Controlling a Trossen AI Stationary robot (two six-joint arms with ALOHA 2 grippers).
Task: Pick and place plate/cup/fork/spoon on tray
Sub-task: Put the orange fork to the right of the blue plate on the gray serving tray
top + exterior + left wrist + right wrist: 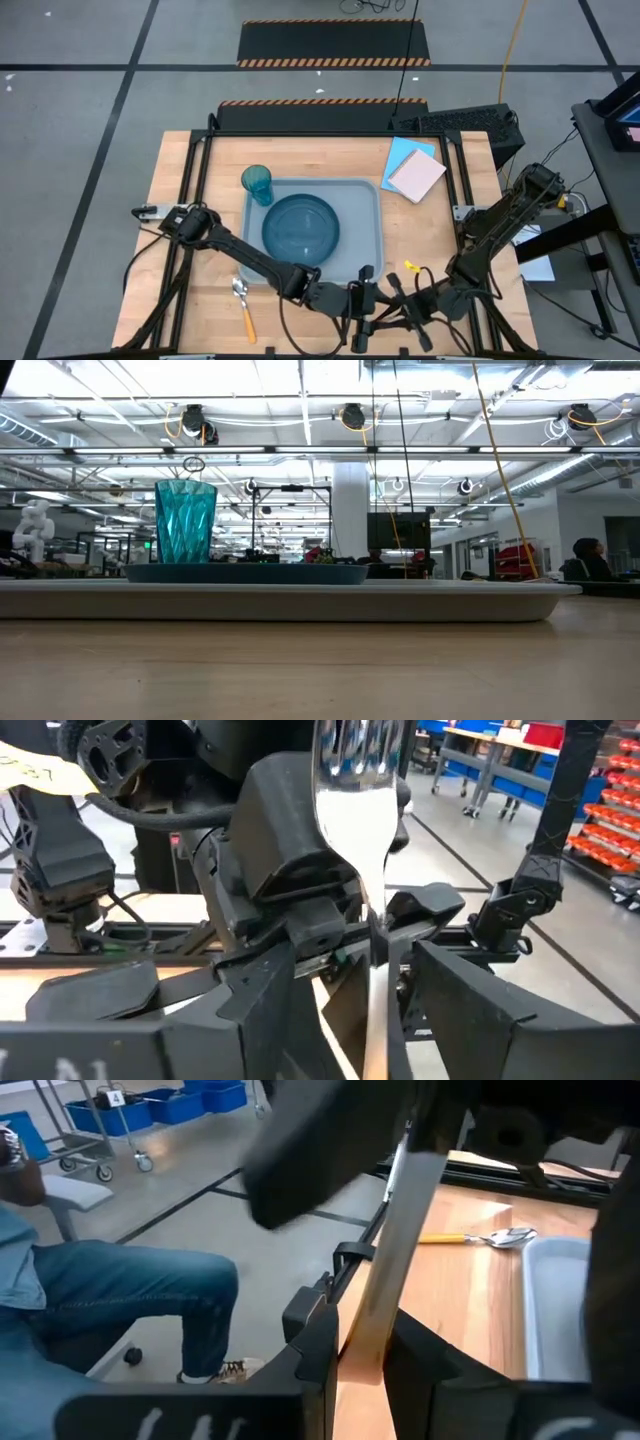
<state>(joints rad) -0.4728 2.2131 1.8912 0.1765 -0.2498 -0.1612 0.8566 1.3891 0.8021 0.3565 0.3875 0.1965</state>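
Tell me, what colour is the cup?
The cup is see-through teal blue, clearest in the low view.

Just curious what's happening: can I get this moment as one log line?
right tool: shut on fork | left tool: open around its handle | plate, cup: on tray | spoon: on table

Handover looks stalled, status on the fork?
Left gripper open, right gripper shut on metal fork at near table edge. Dark blue round plate, teal plastic cup on grey-blue plastic tray. Orange-handled spoon aside.
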